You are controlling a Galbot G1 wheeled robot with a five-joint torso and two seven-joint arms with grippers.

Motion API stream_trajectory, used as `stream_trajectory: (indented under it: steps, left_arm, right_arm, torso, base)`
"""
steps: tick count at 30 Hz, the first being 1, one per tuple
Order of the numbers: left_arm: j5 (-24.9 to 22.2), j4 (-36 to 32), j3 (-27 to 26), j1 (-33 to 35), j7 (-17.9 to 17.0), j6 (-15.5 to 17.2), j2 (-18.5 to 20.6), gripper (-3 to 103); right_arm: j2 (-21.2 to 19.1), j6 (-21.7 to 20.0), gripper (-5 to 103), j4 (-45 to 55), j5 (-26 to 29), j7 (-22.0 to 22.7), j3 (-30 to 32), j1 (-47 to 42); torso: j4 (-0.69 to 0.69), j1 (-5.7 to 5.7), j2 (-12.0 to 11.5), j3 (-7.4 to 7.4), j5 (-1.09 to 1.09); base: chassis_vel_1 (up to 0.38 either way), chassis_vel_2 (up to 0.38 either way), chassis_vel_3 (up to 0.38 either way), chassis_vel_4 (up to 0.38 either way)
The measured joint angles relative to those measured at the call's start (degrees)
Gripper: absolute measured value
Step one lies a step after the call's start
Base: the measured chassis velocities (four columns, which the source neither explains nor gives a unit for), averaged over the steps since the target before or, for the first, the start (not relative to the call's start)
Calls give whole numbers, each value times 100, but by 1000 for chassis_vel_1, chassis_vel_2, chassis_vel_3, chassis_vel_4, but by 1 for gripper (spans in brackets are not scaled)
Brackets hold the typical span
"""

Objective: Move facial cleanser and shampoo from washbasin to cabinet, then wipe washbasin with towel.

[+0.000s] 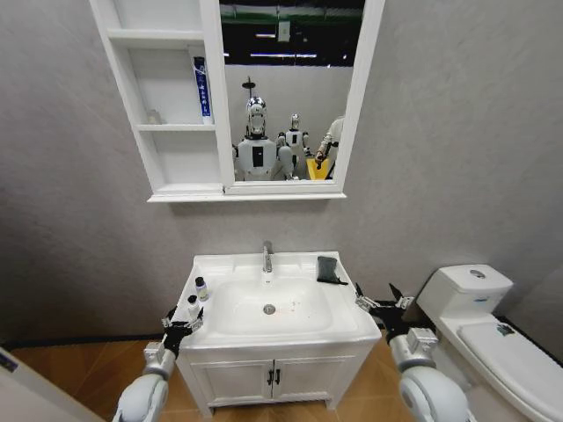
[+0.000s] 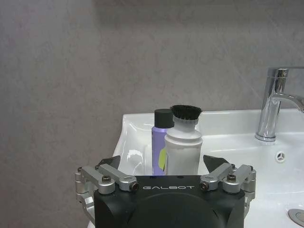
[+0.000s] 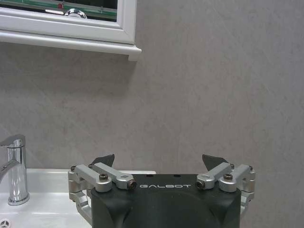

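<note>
1. Two bottles stand close together on the left rim of the washbasin: a white bottle with a dark bristly cap in front, and a purple bottle with a black cap right behind it. Which is the cleanser and which the shampoo I cannot tell from here.
2. Left pincer hovers just before the white bottle, fingers spread wide, holding nothing.
3. Right pincer waits at the basin's right front corner, also spread and empty.
4. Near the tap, the dark towel lies on the back right rim, untouched.
5. Up on the wall, the cabinet already has a blue tube on its middle shelf.
6. Risk: the bottles nearly touch, so closing on the white one could nudge the purple one over, off the narrow rim or into the bowl.
7. Risk: the white bottle's rounded shoulder may slip if gripped too high.
</note>
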Motion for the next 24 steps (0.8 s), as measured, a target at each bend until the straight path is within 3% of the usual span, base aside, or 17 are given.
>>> stream_trajectory:
  steps: [1,6,11,13,15,18,24]
  left_arm:
    - [0,39,0,-14,15,-19,-34,91]
    - [18,77,0,-17,39,-68,-78,82]
    - [39,101,-12,-55,48,-140,-192,60]
    - [38,102,-14,-63,48,-142,-201,60]
    - [39,86,-18,-58,61,-143,-211,43]
    - [37,17,-33,-16,65,-139,-198,34]
    - [-52,-445,-63,159,-13,33,-37,32]
  right_arm:
    - [-13,0,100,6,-1,0,-3,3]
    - [-57,0,100,27,4,1,6,-1]
    - [-151,0,100,61,33,4,48,-40]
    - [-151,1,100,65,33,4,46,-39]
    - [-152,0,100,99,32,7,28,-40]
    - [-169,0,100,121,32,9,26,-40]
    - [-164,-1,100,124,21,10,17,-48]
  torso:
    - [0,0,0,0,0]
    - [0,0,0,0,0]
    - [0,0,0,0,1]
    - [0,0,0,0,1]
    - [0,1,0,0,0]
    - [0,0,0,0,0]
    - [0,0,0,0,0]
  base:
    - [0,0,0,0]
    - [0,0,0,0]
    - [0,0,0,0]
    - [0,0,0,0]
    - [0,0,0,0]
    - [0,0,0,0]
    - [0,0,0,0]
